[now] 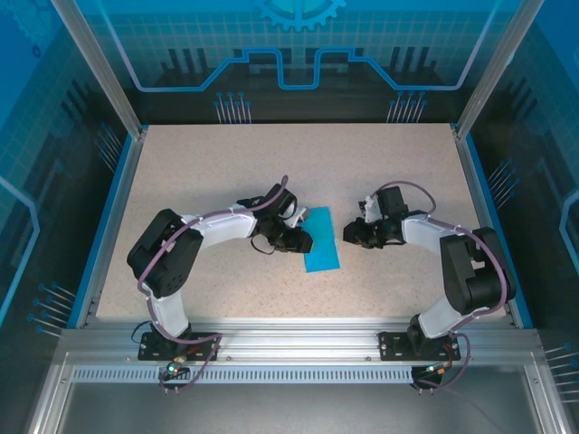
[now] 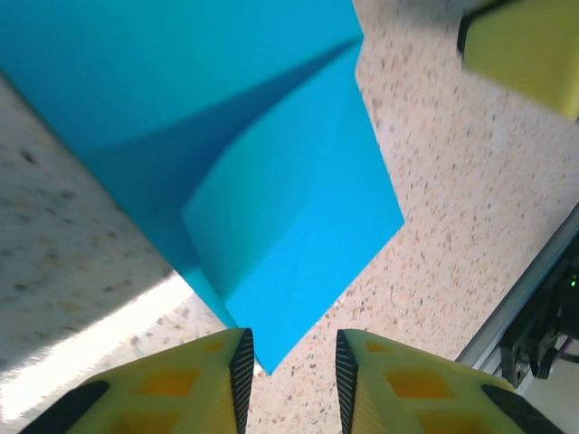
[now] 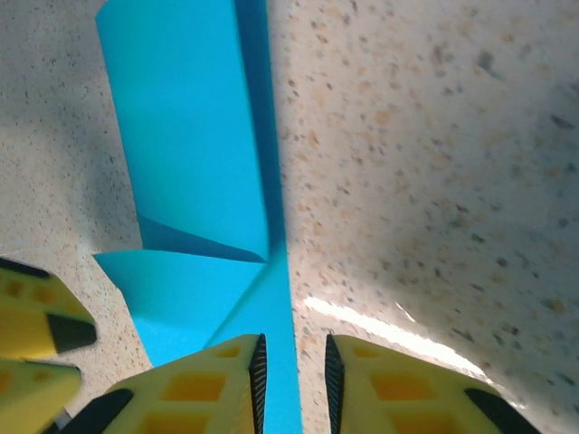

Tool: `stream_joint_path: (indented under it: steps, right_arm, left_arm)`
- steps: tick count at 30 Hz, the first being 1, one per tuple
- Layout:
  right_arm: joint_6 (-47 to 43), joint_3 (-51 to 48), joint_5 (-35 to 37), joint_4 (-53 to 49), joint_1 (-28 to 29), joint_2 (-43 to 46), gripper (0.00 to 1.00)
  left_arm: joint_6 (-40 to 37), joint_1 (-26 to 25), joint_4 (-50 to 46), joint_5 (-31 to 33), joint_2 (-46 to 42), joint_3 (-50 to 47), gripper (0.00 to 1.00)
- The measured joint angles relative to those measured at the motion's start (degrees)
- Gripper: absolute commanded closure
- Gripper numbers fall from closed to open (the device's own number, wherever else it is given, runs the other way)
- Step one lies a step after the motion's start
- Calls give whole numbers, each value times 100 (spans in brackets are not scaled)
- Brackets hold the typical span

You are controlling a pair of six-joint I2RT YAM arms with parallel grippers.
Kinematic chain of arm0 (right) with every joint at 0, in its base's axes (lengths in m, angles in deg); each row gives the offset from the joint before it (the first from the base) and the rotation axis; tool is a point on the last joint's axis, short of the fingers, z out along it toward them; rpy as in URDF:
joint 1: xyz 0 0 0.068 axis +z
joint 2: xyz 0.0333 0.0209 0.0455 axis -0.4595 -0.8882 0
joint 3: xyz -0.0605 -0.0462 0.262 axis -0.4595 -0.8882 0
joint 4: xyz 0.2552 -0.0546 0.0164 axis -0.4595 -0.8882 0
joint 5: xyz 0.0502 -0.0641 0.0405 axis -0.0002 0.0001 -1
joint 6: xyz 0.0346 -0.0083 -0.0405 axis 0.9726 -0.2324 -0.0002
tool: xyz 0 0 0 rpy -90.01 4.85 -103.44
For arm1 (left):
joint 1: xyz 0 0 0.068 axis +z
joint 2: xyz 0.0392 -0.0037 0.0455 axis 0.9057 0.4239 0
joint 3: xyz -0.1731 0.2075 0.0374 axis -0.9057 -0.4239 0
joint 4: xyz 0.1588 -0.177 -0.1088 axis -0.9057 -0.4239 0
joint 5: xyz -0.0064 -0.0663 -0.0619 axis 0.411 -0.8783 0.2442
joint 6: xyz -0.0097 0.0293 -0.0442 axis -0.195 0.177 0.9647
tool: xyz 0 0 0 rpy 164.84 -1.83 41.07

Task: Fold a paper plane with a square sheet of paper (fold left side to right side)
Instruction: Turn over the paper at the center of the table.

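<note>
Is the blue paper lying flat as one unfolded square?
No, the blue paper is folded over on itself, its overlapping layers plain in the right wrist view.

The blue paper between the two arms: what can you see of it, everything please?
The blue paper is a thin, plain teal sheet, matte and smooth, folded into a narrow strip lying on the speckled table. Up close, its top layer lifts slightly and casts a shadow, and an angled flap shows near one end. One corner points into the gap of the left end effector. A long edge runs between the parted fingers of the right end effector. Whether either touches it is unclear.
</note>
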Motion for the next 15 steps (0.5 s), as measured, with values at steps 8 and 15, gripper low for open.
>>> stream_joint_path:
  steps: [8,15]
  right_arm:
    - [153,-358,-310,422,-26,0,65]
    - [192,-422,-413,575,-26,11,63]
  left_arm:
    - [-125,94,-17,118,361,428,54]
    - [-214,96,-184,415,789,693,53]
